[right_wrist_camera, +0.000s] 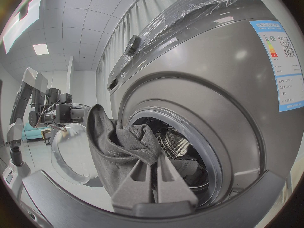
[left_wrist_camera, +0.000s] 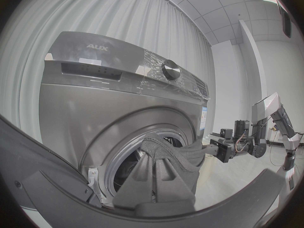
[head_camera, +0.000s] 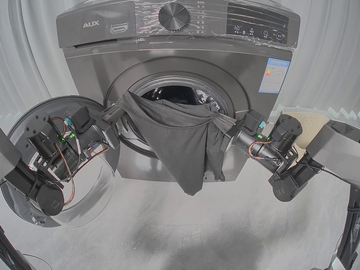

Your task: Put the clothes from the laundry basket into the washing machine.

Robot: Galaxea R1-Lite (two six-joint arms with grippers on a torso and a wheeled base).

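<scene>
Two grippers share one garment [head_camera: 176, 139], held up at the washer [head_camera: 93, 72] mouth. L gripper [head_camera: 119, 107]: grey wedge fingers [left_wrist_camera: 139, 181] pressed together on the cloth's left corner, tips buried under bunched fabric. R gripper [head_camera: 224, 123]: same, fingers [right_wrist_camera: 136, 184] clamped on the right corner, tips also hidden by folds.

Garment is dark grey knit, matte, w/ a stitched hem along the top edge. It's stretched betw. the two grippers across the lower half of the mouth and sags to a blunt point below the rim, clear of the floor [head_camera: 187, 229]. A second layer hangs behind it on the right, mostly covered. Dark cloth also lies inside the drum [right_wrist_camera: 172, 143]; can't tell if it's the same piece.

Door [head_camera: 93, 192] is swung out to the left: round, dark frame w/ clear domed glass, upper part blocked by L arm and cables. Cream holed panel [head_camera: 313, 122] sits behind R arm, only a corner visible, so can't tell what it is.

Washer body is brushed grey metal w/ a chrome ring at the mouth; drum is shiny, ribbed, w/ small perforations. Up top, a round metal dial [head_camera: 173, 16] and dark glossy panel [head_camera: 258, 25] sit under wrinkled plastic film [head_camera: 150, 19]. Blue-white label [head_camera: 274, 75] is on the front, right of the mouth, print too small to read. Floor is smooth grey, marbled. Behind all, a pale pleated curtain [head_camera: 330, 57].
</scene>
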